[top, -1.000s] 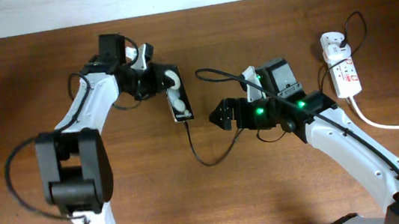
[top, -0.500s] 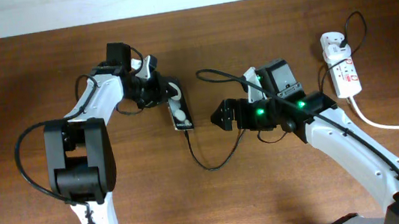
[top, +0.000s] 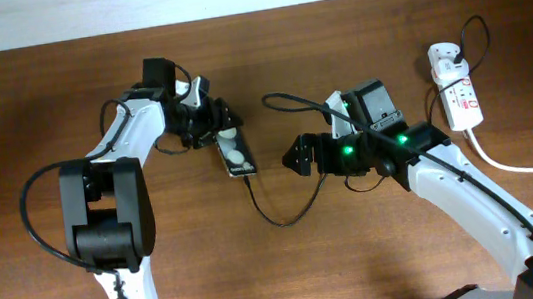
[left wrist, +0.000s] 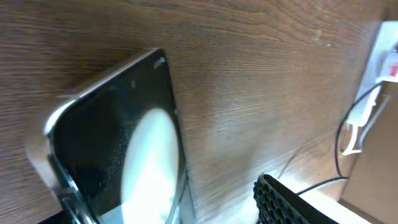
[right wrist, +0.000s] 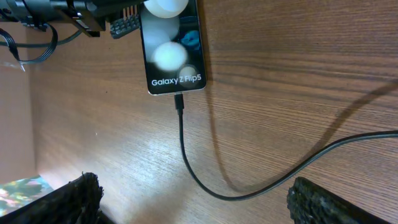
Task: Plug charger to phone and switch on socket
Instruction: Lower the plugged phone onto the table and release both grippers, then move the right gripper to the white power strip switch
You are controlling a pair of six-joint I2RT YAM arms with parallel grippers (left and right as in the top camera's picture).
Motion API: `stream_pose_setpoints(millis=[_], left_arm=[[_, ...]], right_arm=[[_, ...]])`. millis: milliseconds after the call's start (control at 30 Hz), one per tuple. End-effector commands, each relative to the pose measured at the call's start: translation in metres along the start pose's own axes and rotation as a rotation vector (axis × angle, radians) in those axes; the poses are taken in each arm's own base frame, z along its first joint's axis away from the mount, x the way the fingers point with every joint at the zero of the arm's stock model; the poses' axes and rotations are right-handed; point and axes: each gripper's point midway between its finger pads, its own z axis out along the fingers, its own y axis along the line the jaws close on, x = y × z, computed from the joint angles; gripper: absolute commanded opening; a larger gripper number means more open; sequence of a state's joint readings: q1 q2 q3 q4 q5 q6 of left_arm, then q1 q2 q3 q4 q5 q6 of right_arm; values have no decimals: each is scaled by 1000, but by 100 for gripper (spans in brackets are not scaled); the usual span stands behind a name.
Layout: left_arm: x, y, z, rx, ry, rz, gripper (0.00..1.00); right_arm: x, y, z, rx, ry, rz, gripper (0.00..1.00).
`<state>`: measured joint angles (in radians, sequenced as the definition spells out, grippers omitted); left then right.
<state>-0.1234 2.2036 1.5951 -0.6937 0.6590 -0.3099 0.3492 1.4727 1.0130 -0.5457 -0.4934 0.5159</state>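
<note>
The phone (top: 238,157) lies flat on the wooden table, screen lit, with my left gripper (top: 224,127) open at its far end. In the left wrist view the phone (left wrist: 118,155) fills the lower left, and one finger (left wrist: 292,202) stands off its edge with bare wood between. The charger's black cable (top: 276,218) is plugged into the phone's near end (right wrist: 179,99) and loops right. My right gripper (top: 297,154) is open, with the cable (right wrist: 186,155) passing between its fingertips, untouched. The white adapter (top: 443,54) sits in the socket (top: 462,102) at far right.
The socket's thick white cord (top: 530,168) runs off toward the right edge. My right arm's body with green lights (top: 377,144) lies between the phone and the socket. My left arm's base (top: 104,228) stands at the left.
My left gripper has gone from shut on the phone to open and has let it go. The phone has slid a little toward the front. The right arm has not moved.
</note>
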Motion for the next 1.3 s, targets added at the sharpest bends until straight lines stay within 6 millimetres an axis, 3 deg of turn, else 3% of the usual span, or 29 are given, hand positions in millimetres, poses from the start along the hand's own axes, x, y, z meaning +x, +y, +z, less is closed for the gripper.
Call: stream_pose_setpoints(millis=[0, 233, 400, 433, 500, 600, 633, 667, 700, 733, 800, 1033, 1067, 1100, 1267], left_arm=[[-5, 2, -3, -41, -22, 20, 70], [-5, 21, -5, -145, -36, 10, 74], [-20, 36, -17, -229, -89, 6, 77], [-29, 33, -29, -223, -109, 2, 77], [-50, 18, -64, -215, -169, 14, 77], [-78, -22, -133, -198, -302, 112, 79], [-83, -35, -154, -189, -352, 135, 81], [-86, -45, -170, -182, -389, 152, 82], [-86, -53, -183, -177, -419, 168, 82], [-85, -60, -194, -172, -442, 179, 82], [-82, -63, -197, -172, -444, 181, 99], [-81, -62, -196, -173, -440, 178, 99], [-81, -62, -196, -173, -440, 178, 99], [-81, -62, -196, -173, -440, 178, 99], [-81, -62, -196, -173, -440, 178, 99]], right_arm=[[-5, 0, -3, 6, -21, -10, 99], [-5, -1, -3, 11, -21, -13, 99], [-3, 0, -3, 6, -10, -27, 99], [-3, 0, -4, 6, -10, -56, 99], [-4, -1, -6, 11, -9, -69, 89], [-20, -12, -35, 55, -16, -28, 73], [-27, -17, -49, 73, -19, -21, 62], [-34, -21, -68, 94, -25, -27, 41], [-42, -27, -85, 116, -40, -16, 27], [-51, -37, -104, 153, -67, 12, 15], [-66, -58, -136, 225, -128, 84, 4], [-104, -171, -234, 348, -433, 355, 4], [-105, -180, -239, 355, -451, 373, 4], [-108, -201, -246, 359, -474, 416, 4], [-127, -263, -232, 262, -489, 499, 4]])
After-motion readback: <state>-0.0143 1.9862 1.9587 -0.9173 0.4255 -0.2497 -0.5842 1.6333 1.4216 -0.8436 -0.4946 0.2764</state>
